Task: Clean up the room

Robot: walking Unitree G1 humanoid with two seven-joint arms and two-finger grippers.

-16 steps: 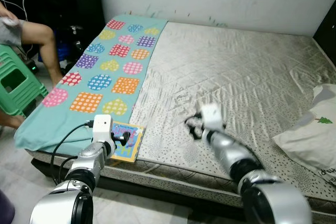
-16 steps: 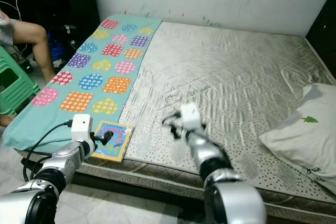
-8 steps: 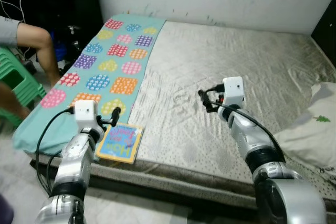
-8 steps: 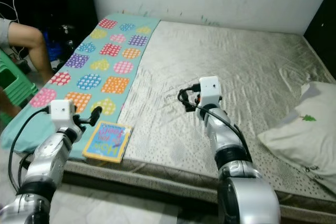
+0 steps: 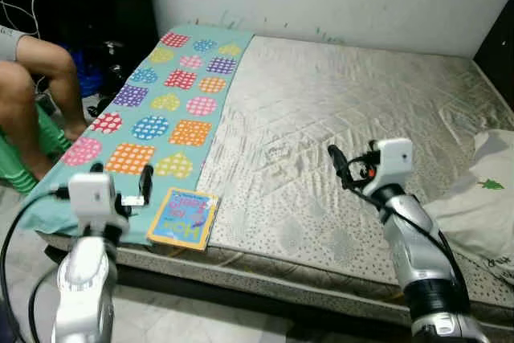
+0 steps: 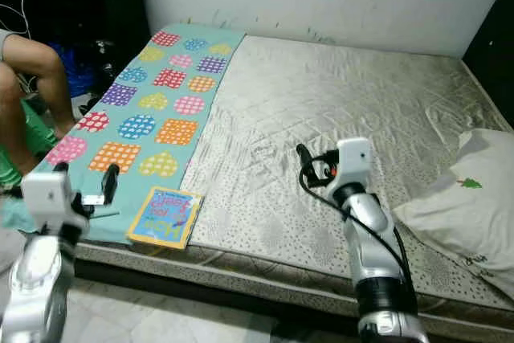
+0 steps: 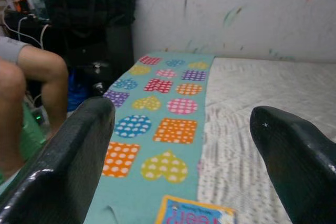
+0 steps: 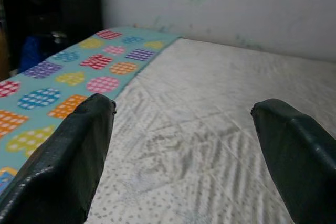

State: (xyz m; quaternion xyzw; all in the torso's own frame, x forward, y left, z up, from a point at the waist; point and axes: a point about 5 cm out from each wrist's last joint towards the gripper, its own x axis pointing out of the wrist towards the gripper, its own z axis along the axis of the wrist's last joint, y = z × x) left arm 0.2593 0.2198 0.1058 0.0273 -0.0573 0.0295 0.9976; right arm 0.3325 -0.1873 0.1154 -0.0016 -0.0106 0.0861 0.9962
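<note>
A colourful children's book lies flat at the near edge of the bed, half on the teal patchwork blanket and half on the grey mattress. My left gripper is open in the air just left of the book, above the blanket's near corner. The book's top edge lies low between the left fingers. My right gripper hovers open over the middle of the mattress with nothing in it. Its fingers frame bare mattress and the blanket.
A white pillow with a small tree print lies at the bed's right edge. A person's legs and a green stool are beside the bed on the left. Dark clutter and cables stand at the back left by the wall.
Both arms have lifted and spread apart. The left gripper moved left, off the book. The right gripper moved right over the mattress. The person's legs have shifted on the stool.
</note>
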